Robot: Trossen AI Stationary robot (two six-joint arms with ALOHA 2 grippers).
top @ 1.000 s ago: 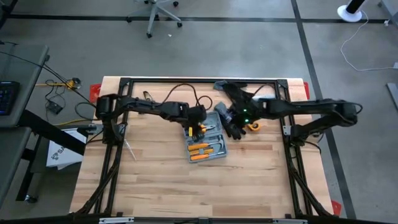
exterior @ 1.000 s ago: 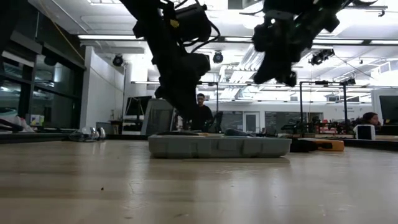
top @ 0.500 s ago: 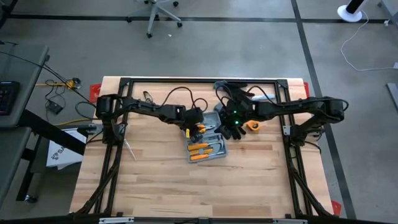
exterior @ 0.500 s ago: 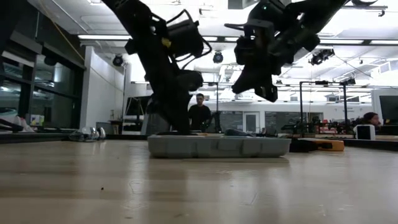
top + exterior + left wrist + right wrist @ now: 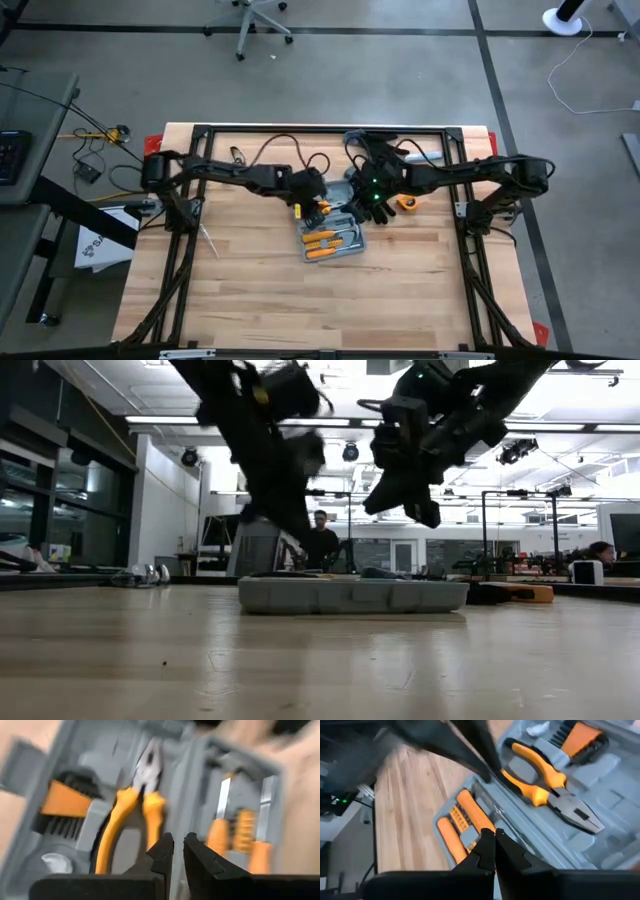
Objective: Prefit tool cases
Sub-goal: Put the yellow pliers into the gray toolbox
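Observation:
The grey tool case (image 5: 335,235) lies open and flat on the wooden table, its tray holding orange-handled pliers (image 5: 135,805) and orange screwdrivers (image 5: 467,817). My left gripper (image 5: 178,845) hovers over the case's far half, clear of the tools. Its fingertips stand a narrow slit apart with nothing between them. My right gripper (image 5: 495,840) hangs shut above the case's right part, pointing slantwise down at the screwdrivers. In the low view both grippers, left (image 5: 295,540) and right (image 5: 425,515), are above the case (image 5: 350,595).
Black work gloves lie beside the case's right side (image 5: 380,208) and near the far edge (image 5: 372,148). An orange tape measure (image 5: 408,203) sits right of them. The near half of the table (image 5: 320,300) is bare wood. A person (image 5: 322,542) stands in the room behind.
My left gripper has lifted off the case's tray and drawn back a little toward the table's left. My right gripper has come down and toward the table's left, from over the gloves to over the case.

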